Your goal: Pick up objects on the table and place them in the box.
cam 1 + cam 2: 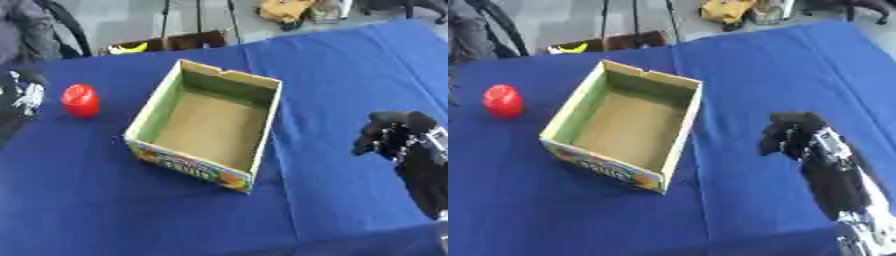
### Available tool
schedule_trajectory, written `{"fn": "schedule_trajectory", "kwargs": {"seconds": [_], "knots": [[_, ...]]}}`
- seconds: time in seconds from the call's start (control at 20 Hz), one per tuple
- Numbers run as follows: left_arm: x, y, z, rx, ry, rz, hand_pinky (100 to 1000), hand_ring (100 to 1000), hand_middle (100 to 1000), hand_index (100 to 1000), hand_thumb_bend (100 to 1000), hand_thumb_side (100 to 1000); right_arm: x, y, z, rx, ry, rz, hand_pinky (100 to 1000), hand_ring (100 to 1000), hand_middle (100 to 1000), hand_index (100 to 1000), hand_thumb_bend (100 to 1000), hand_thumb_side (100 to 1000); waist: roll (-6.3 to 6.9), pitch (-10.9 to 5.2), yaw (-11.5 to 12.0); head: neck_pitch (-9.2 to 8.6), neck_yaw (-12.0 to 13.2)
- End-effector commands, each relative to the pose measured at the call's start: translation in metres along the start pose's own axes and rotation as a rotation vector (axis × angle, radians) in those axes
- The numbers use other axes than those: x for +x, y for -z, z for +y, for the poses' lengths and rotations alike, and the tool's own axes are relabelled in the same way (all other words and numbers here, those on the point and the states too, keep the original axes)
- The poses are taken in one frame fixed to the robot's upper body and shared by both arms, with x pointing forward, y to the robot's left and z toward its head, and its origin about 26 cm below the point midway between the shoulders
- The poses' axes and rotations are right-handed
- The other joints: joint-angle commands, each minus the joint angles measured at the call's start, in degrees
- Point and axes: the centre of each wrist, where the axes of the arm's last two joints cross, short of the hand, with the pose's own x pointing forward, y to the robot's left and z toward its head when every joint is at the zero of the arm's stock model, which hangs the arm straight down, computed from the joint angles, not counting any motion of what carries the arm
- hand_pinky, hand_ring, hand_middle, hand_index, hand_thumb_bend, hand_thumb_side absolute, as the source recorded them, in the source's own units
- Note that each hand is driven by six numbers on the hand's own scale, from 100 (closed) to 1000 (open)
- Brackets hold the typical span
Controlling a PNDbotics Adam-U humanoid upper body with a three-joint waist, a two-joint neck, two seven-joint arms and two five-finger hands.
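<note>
An open cardboard box (265, 127) with greenish inner walls and a colourful printed front stands in the middle of the blue table; nothing lies inside it. A small red rounded object (80, 100) stands upright on the cloth left of the box. My left hand (26, 95) shows at the far left edge, just left of the red object and apart from it. Right of the box, my right hand (791, 134) hovers over the cloth with its fingers curled and nothing in them.
The blue cloth (350, 70) covers the whole table, with a fold line running down its middle. Beyond the far edge are chair legs, a dark brown item with something yellow (131, 48) and a yellow object (284, 10) on the floor.
</note>
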Motion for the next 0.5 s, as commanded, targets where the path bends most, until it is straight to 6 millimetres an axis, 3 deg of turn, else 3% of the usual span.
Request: {"fn": "schedule_trajectory", "kwargs": {"seconds": [0.05, 0.5], "knots": [[0.005, 0.002, 0.011, 0.018, 0.029, -0.025, 392, 543, 649, 805, 100, 783, 0.007, 0.002, -0.001, 0.003, -0.016, -0.023, 581, 594, 589, 752, 100, 848, 0.01, -0.76, -0.1, -0.26, -0.1], [0.002, 0.003, 0.021, 0.017, 0.091, -0.029, 393, 546, 654, 805, 100, 752, 0.007, 0.001, -0.001, 0.006, -0.018, -0.023, 581, 594, 589, 752, 100, 844, 0.01, -0.84, -0.1, -0.35, -0.1]]}}
